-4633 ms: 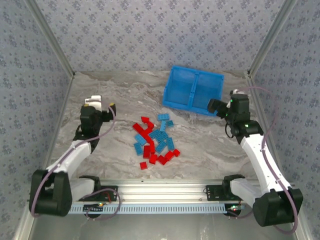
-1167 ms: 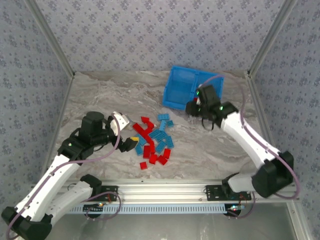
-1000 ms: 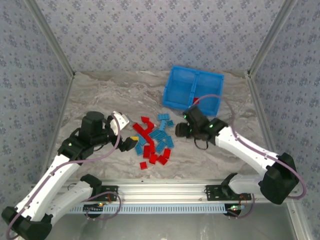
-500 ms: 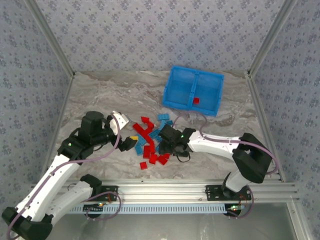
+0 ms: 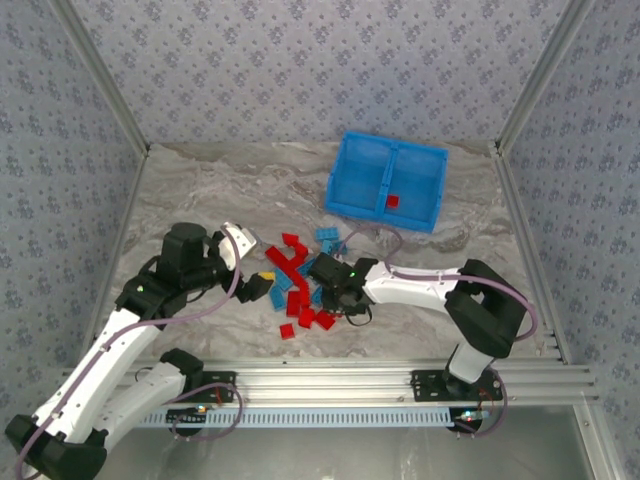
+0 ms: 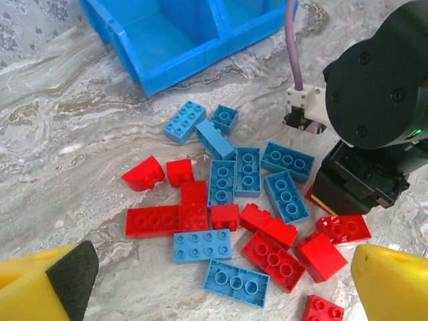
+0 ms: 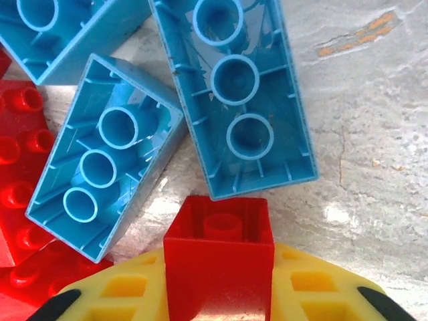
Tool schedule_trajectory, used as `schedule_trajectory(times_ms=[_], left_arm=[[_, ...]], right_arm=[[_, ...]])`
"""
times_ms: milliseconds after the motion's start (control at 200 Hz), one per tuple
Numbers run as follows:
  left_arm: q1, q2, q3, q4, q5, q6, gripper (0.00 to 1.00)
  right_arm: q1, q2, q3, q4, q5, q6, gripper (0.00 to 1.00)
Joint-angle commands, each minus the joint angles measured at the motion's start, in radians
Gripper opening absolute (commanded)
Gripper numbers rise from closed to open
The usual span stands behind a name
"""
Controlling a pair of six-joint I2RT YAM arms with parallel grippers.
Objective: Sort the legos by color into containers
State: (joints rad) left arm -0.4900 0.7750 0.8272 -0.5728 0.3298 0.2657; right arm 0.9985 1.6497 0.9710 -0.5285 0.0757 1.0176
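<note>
Red and light blue legos (image 5: pixel 303 278) lie in a loose pile at the table's middle. The blue bin (image 5: pixel 352 190) stands at the back right, and one red lego (image 5: pixel 392 201) lies in its right compartment. My right gripper (image 5: pixel 331 293) is down at the pile's right side. In the right wrist view it (image 7: pixel 219 297) is shut on a small red lego (image 7: pixel 219 257), its yellow fingers (image 7: pixel 314 287) pressing both sides. Two upturned blue legos (image 7: pixel 244 93) lie just ahead. My left gripper (image 6: pixel 221 287) hangs open above the pile's left side, holding nothing.
The right arm's black wrist (image 6: pixel 374 87) looms over the right of the pile in the left wrist view. The bin's left compartment (image 6: pixel 164 37) lies behind the pile. Patterned walls and metal posts (image 5: pixel 100 90) enclose the marble table; a rail (image 5: pixel 330 385) runs along the front.
My right arm swung from the bin down to the pile, leaving a red lego in the right compartment, and its jaws closed on another red lego. The left arm moved over to the pile.
</note>
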Motion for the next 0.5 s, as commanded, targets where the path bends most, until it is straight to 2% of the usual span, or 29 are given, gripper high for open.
schedule_trajectory(times_ms=[0,180,275,355,495], left_arm=[[0.007,0.005,0.004,0.005,0.031,0.013,0.99],[0.007,0.004,0.008,0.010,0.039,0.005,0.99],[0.008,0.002,0.017,0.020,0.065,-0.010,0.99],[0.008,-0.006,0.022,0.046,0.116,-0.031,0.99],[0.008,-0.023,0.020,0.086,0.210,-0.039,0.99]], right_arm=[[0.003,-0.068,-0.035,-0.051,0.070,0.026,0.26],[-0.003,-0.282,-0.040,-0.163,0.206,0.008,0.26],[-0.049,-0.403,-0.011,-0.227,0.288,-0.046,0.26],[-0.142,-0.488,0.015,-0.220,0.323,-0.146,0.26],[-0.423,-0.500,0.086,-0.138,0.246,-0.332,0.26]])
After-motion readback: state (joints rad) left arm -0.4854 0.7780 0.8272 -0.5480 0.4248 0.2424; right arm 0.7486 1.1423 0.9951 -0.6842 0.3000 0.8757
